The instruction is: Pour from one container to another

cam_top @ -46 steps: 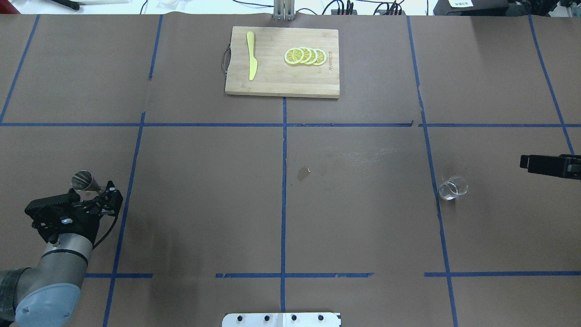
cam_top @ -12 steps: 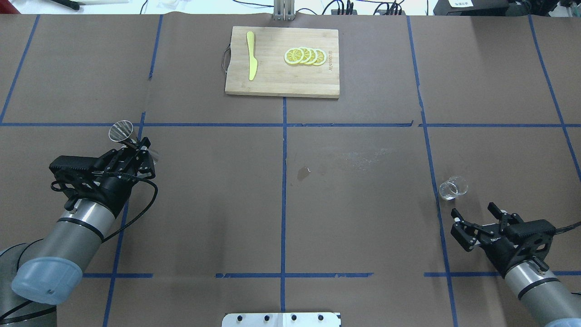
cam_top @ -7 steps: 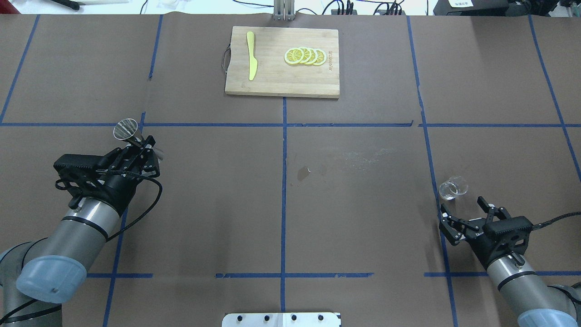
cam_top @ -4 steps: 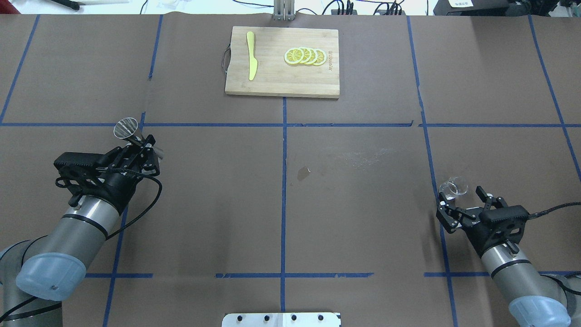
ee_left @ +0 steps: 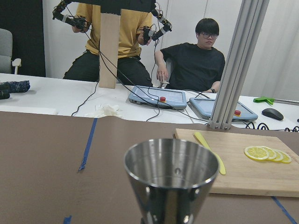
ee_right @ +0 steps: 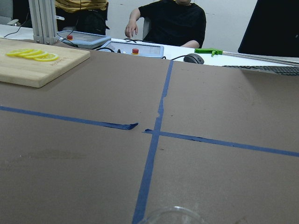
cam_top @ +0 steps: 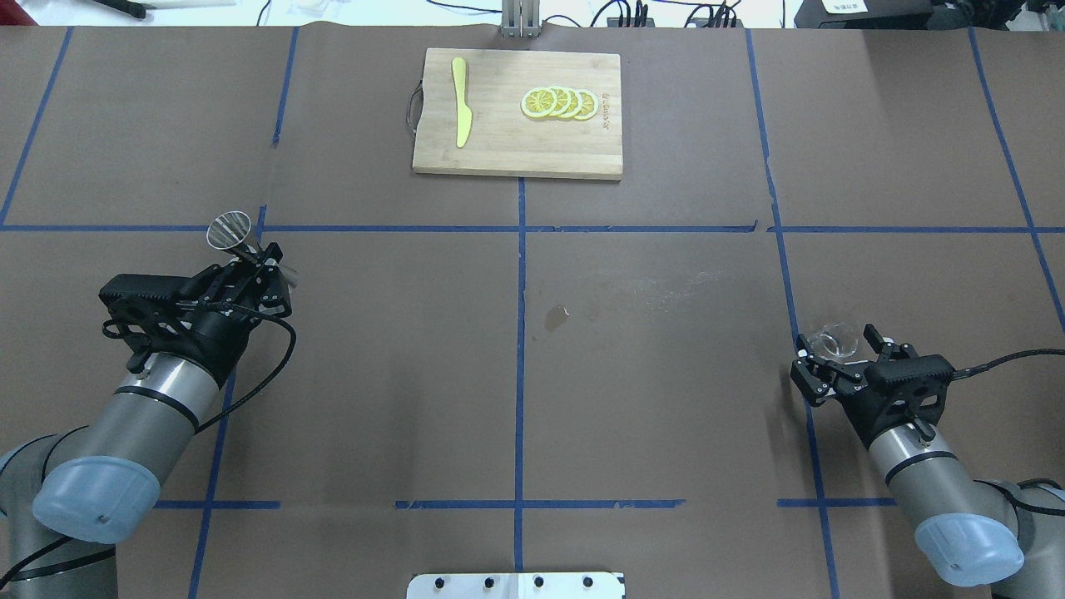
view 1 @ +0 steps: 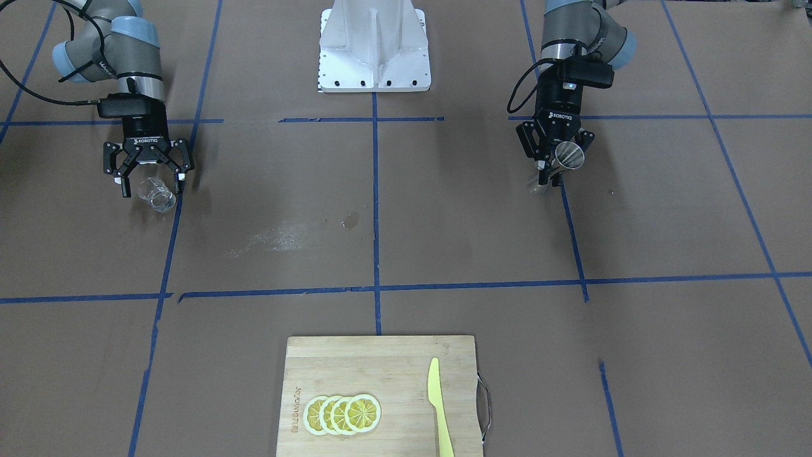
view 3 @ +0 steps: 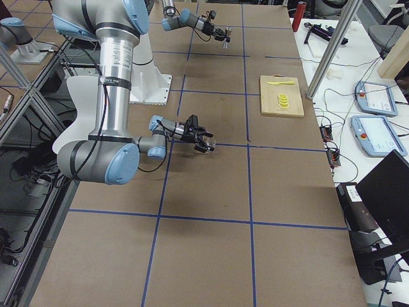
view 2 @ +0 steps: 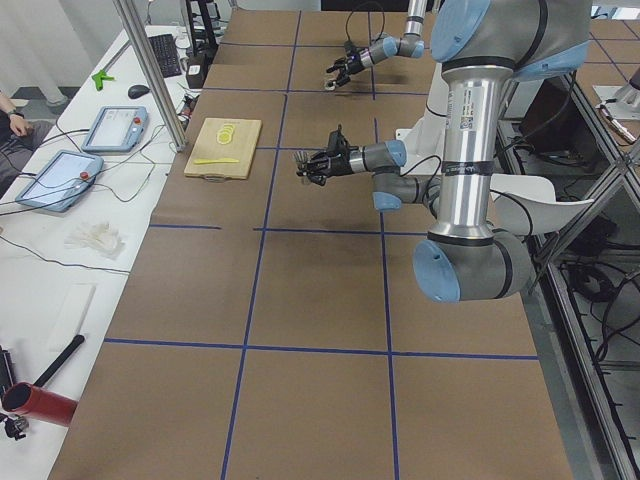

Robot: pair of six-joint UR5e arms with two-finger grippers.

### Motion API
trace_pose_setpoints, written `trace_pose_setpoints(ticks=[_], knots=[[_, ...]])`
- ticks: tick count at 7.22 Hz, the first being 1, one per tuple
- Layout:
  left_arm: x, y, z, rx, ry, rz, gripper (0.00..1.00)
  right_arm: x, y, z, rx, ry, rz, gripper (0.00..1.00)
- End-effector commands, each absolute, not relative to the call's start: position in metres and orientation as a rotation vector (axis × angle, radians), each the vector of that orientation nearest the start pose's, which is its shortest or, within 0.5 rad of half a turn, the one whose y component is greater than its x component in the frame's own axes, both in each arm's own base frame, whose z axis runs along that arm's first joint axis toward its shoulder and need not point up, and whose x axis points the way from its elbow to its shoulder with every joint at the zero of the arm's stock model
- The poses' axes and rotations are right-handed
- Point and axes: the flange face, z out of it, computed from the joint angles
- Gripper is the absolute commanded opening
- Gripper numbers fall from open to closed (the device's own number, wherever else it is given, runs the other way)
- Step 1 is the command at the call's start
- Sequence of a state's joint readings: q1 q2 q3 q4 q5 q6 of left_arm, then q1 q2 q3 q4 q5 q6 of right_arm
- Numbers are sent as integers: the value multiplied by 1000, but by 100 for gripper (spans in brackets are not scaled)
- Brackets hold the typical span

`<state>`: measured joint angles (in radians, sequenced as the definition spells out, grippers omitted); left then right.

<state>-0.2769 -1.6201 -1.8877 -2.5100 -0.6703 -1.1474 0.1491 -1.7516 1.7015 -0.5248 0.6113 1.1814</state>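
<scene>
Silver arms point(cam_top: 154, 408) carry pale-blue joint caps point(cam_top: 96, 499) and black tools point(view 1: 151, 185) (white ROBOTIQ lettering point(view 1: 141, 141)).

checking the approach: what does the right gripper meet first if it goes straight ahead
The right gripper would likely meet the glass measuring cup first; it stands just ahead, framed by the open gripper. Exact depth is unclear.

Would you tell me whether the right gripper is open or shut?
Open: the fingers of the right gripper stand spread either side of the glass cup.

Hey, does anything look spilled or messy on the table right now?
Yes. A small dark stain sits just right of the centre tape line, and a pale streaky smear lies beyond it toward the glass cup. Both look like spill marks; the cup stands upright.
</scene>
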Motion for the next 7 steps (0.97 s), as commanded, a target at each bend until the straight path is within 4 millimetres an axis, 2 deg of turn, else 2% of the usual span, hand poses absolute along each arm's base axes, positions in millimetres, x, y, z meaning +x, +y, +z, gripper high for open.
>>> trace_pose_setpoints(ticks=[1,4,5,7], knots=[[400,-334,367,1126,868,-464,0,-382,-276,551,1065,-646,258,99],[400,-335,364,1129,872,-469,0,-386,-275,553,1062,-644,252,98],[400,-335,364,1127,873,-468,0,-396,-277,548,1064,-656,260,94],[400,-335,363,1128,873,-470,0,-400,-278,549,1054,-662,257,89]])
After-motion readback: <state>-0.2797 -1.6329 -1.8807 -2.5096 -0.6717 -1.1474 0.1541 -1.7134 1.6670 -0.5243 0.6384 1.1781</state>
